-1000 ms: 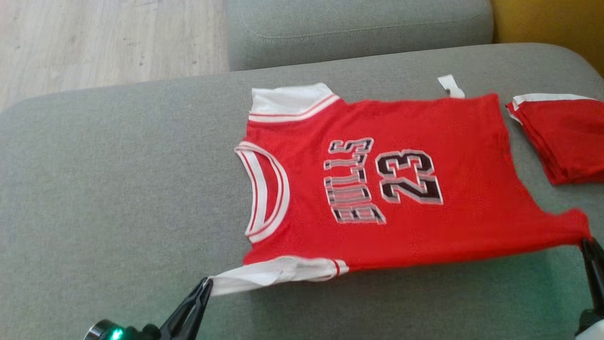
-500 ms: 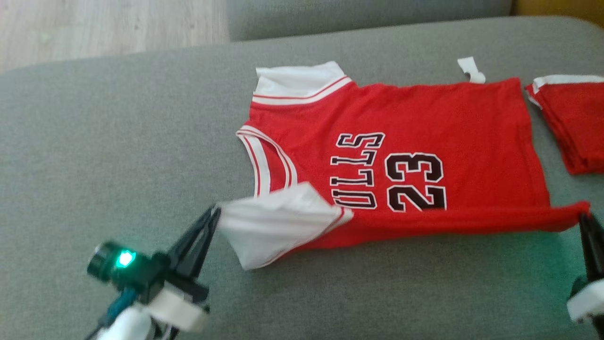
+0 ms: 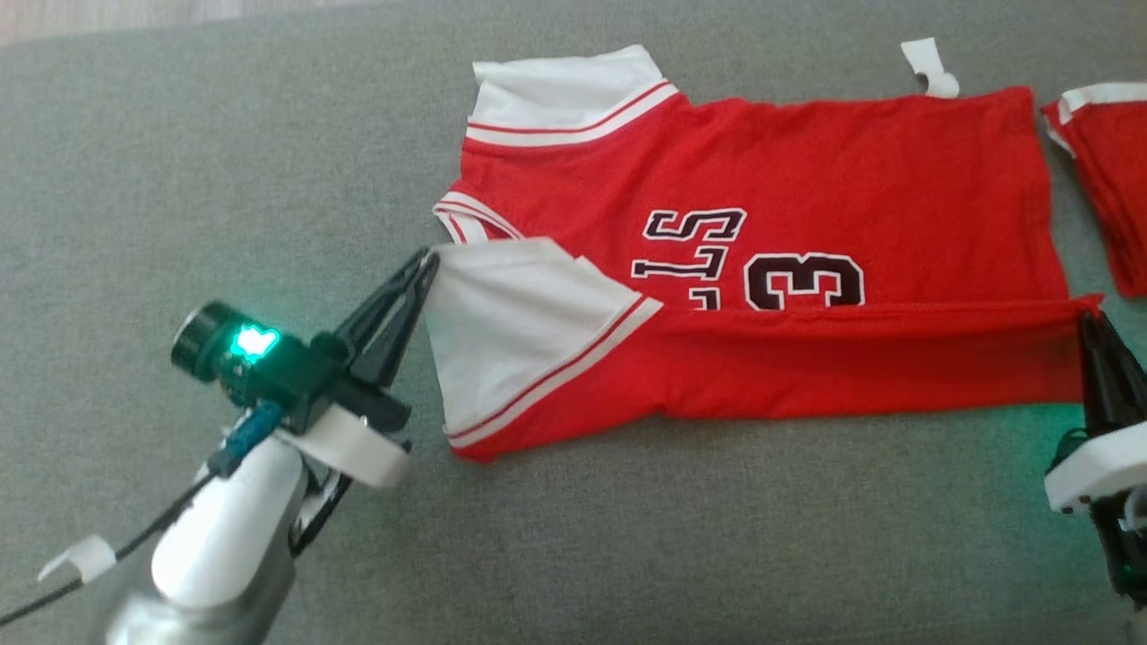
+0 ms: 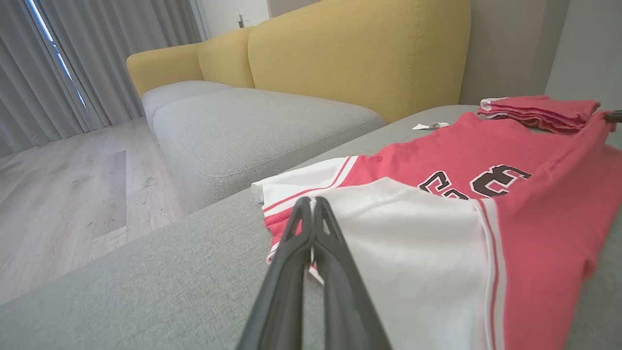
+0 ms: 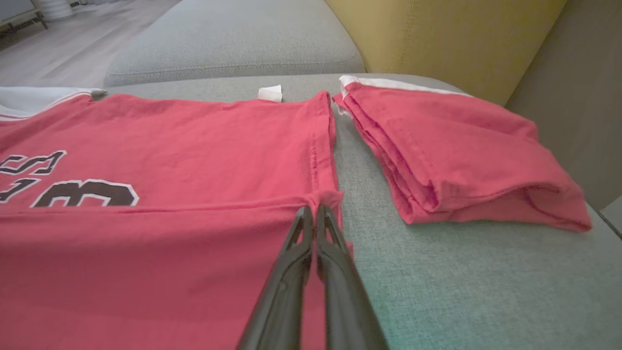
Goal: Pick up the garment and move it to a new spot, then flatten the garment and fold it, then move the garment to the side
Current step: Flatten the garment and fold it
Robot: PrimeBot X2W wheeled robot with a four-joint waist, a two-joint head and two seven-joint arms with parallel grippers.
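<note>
Fold step | jersey (image 3: pixel 806 161) spread on sofa cushion (image 3: pixel 224 134), hem just beside folded red stack (image 3: pixel 1102 197) | left pincer (image 3: pixel 432 260) clamped on white sleeve (image 3: pixel 511 313), the end far from the stack; right pincer (image 3: pixel 1089 318) clamped on the hem corner nearest it | change: a second ago the whole print showed; now the near edge lies over its lower half | judgement: first lengthwise fold about halfway across.

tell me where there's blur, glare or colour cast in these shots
Head view: soft, green glow on the cushion beside the right gripper. Left wrist view: window blown out, jersey washed pink. Right wrist view: green tint low on the cushion.
</note>
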